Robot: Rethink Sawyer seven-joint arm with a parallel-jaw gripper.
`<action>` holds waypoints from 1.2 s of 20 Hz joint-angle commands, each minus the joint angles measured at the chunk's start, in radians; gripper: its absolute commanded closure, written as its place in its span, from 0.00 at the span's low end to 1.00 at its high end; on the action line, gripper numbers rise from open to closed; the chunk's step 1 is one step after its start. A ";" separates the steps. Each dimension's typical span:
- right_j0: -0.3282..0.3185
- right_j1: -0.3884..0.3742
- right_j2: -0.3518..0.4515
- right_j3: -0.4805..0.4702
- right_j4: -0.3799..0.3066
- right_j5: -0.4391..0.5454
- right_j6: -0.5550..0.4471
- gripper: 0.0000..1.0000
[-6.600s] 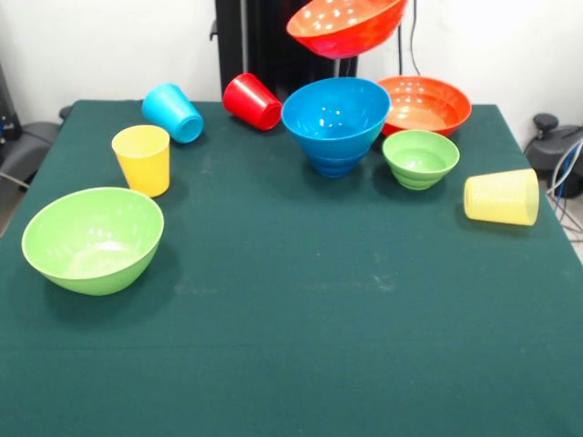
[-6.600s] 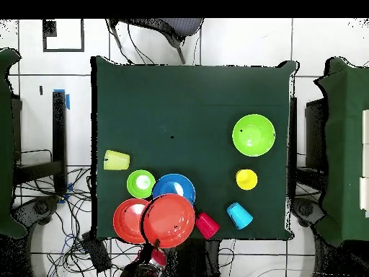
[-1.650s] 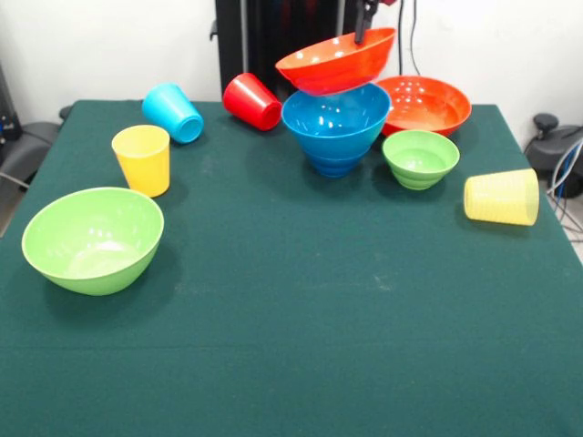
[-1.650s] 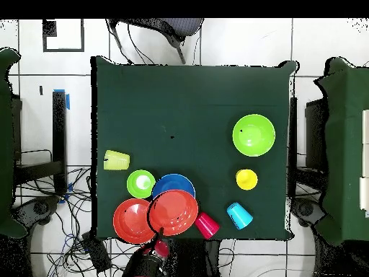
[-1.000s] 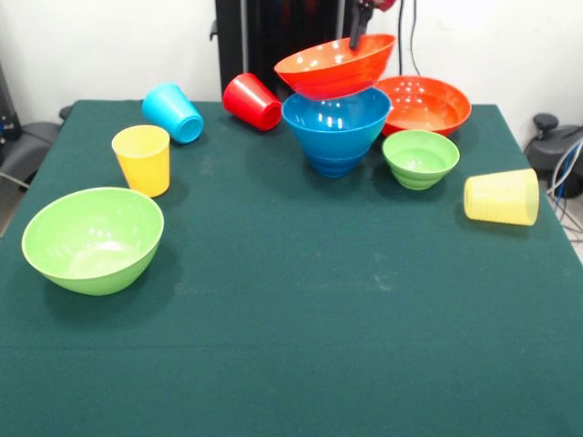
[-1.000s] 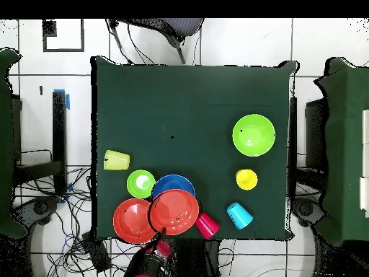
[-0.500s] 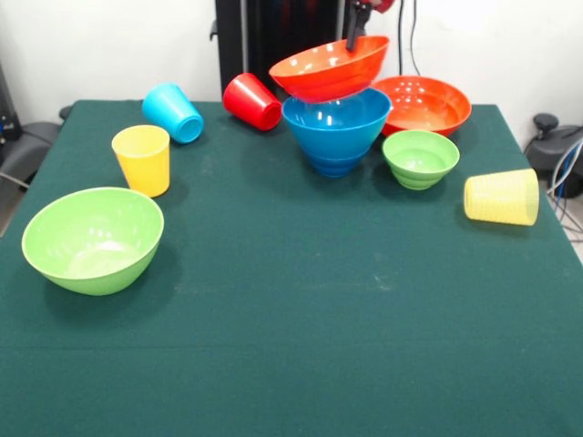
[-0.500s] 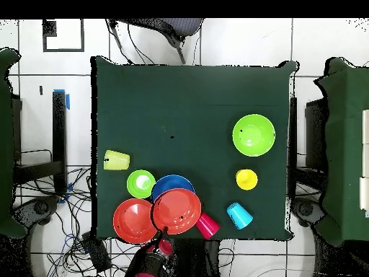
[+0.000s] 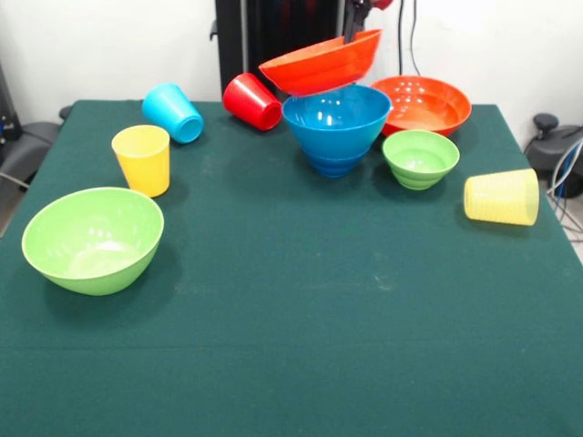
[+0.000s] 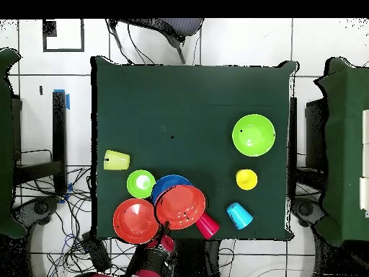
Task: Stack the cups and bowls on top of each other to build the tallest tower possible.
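Pinching its far rim, the gripper (image 9: 351, 27) holds the orange-red bowl (image 9: 319, 64) tilted above the blue bowl (image 9: 335, 123).

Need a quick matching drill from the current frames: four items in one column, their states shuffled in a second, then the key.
Items:
1. opaque yellow cup
2. ribbed pale yellow cup
3. lifted orange-red bowl
4. big green bowl

States:
A. tilted in the air above the big blue bowl, gripper at its rim
B. lying on its side
C. standing upright on the table
D. sitting empty near the middle of the table's left side in the front view

Pairs: 1-C, 2-B, 3-A, 4-D
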 commanded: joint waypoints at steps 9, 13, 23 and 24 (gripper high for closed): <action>-0.045 -0.009 0.079 -0.061 -0.001 -0.028 0.040 1.00; -0.044 0.014 0.090 -0.056 -0.010 -0.024 0.042 1.00; -0.043 0.048 0.118 -0.053 -0.036 0.010 0.071 1.00; -0.045 0.050 0.120 -0.054 -0.036 0.010 0.073 1.00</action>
